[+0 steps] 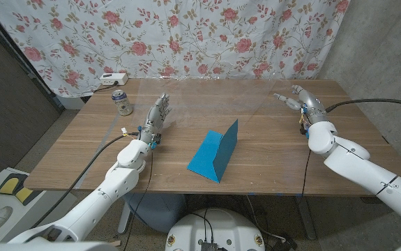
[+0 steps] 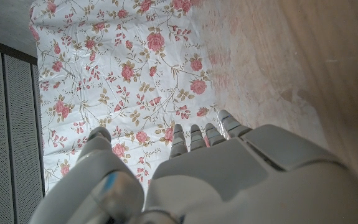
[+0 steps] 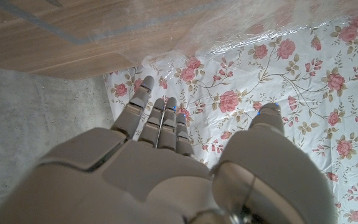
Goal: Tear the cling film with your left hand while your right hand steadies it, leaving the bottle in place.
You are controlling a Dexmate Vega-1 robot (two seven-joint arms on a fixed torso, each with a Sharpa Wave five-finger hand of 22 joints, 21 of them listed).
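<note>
A floral curtain [image 1: 186,35] backs the wooden table [image 1: 270,160]. A can [image 1: 122,102] stands near the far left edge. The left robot hand [image 1: 157,117] holds nothing, fingers apart. The blue folded board lies mid-table, open wood all round. The right robot hand [image 1: 294,99], fingers spread and empty, hovers toward the far right edge.

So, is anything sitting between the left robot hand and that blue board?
Nothing visible. Only bare table lies between the left robot hand and the blue board; the can stands on the hand's far side, off that path.
</note>
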